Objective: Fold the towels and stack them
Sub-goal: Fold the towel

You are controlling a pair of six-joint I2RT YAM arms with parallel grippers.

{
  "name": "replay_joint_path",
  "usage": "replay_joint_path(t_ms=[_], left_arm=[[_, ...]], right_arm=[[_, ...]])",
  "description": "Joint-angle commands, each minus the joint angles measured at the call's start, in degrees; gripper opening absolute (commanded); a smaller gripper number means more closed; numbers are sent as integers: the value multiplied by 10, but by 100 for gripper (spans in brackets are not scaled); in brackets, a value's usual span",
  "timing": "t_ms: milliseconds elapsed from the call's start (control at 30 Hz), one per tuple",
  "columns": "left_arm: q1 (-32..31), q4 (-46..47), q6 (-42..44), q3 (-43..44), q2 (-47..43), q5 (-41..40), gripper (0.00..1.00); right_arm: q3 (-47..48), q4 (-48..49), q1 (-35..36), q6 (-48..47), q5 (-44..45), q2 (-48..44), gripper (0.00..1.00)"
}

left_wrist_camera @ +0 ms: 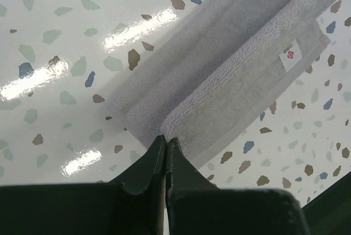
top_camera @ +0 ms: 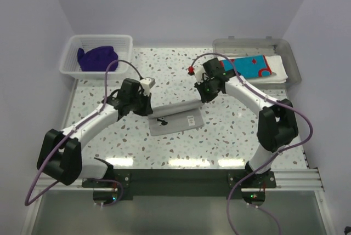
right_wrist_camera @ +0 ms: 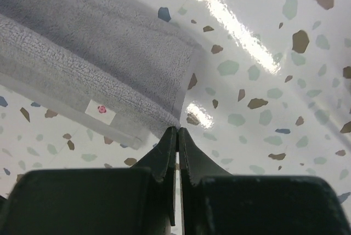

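Note:
A grey towel (top_camera: 175, 119) lies partly folded on the middle of the table, with its far edge raised between my two grippers. My left gripper (top_camera: 143, 103) is shut on the towel's far left corner. In the left wrist view the closed tips (left_wrist_camera: 165, 138) pinch the grey towel (left_wrist_camera: 230, 76) at its fold. My right gripper (top_camera: 204, 97) is shut on the far right corner. In the right wrist view its tips (right_wrist_camera: 177, 130) clamp the corner of the grey towel (right_wrist_camera: 82, 65). A dark purple towel (top_camera: 97, 57) sits crumpled in the basket. A turquoise-and-red patterned towel (top_camera: 249, 66) lies folded on a white towel (top_camera: 278, 72) in the tray.
A white slatted basket (top_camera: 71, 49) stands at the back left corner. At the back right is a clear grey plastic tray (top_camera: 292, 54). The terrazzo tabletop (top_camera: 230, 131) is walled in at the back and sides. A small white label (top_camera: 191, 119) shows on the grey towel.

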Motion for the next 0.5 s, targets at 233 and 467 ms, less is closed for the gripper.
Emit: replay_joint_path(t_ms=[233,467], left_arm=[[-22,12,-89,-82,-38,-59,0],[-25,15,-101,-100,-36,-66,0]], right_arm=[[-59,16,-10,58,-13,-27,0],[-71,26,-8,61,-16,-23,0]])
